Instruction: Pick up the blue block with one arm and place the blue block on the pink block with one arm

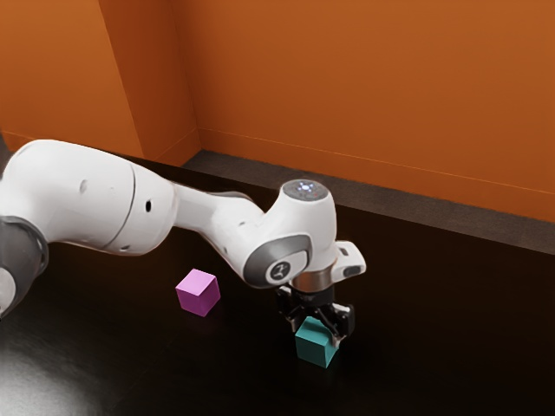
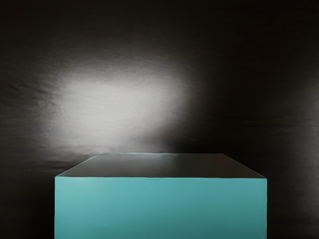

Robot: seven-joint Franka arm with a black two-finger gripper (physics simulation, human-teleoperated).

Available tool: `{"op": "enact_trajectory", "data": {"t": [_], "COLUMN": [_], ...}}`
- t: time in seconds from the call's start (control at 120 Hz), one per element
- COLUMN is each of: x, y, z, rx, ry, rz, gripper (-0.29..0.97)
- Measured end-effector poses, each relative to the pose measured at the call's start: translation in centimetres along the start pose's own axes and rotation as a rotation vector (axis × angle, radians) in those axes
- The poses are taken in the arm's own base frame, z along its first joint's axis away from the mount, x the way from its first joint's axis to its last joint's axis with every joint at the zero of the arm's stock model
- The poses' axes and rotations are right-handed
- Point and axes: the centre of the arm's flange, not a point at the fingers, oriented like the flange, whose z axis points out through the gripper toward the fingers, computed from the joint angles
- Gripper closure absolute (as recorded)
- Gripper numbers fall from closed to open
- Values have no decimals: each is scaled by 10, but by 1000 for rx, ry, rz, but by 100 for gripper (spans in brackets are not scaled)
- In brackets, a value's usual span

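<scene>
1. Blue block [image 1: 316,345] is sitting low and right of centre in the exterior view, on the glossy black surface [image 1: 451,329].
2. Claw [image 1: 315,322] is down around the block's sides; I cannot tell whether it is gripping.
3. Pink block [image 1: 198,292] is resting apart, toward the frame's left.
4. Orange walls [image 1: 373,78] are enclosing the room across the top of the frame.

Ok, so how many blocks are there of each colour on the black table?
blue block: 1
pink block: 1
Total: 2
</scene>
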Motion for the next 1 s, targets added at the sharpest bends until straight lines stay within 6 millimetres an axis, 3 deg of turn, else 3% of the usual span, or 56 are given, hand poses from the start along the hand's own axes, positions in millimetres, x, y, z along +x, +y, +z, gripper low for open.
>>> {"op": "enact_trajectory", "data": {"t": [0.5,0.575,0.633,0.658,0.708,0.783,0.908,1.0], "x": [3,6,11,13,16,20,15,8], "y": [-5,-11,-23,-36,-80,-158,-259,-298], "z": [5,-10,-43,-61,-91,-123,-121,-112], "rx": [4,-1,-11,-14,-20,-27,-18,-19], "ry": [5,23,60,78,100,123,96,70], "rz": [27,19,2,-17,-81,-190,-307,-314], "gripper": [30,31,32,33,32,32,32,31]}}
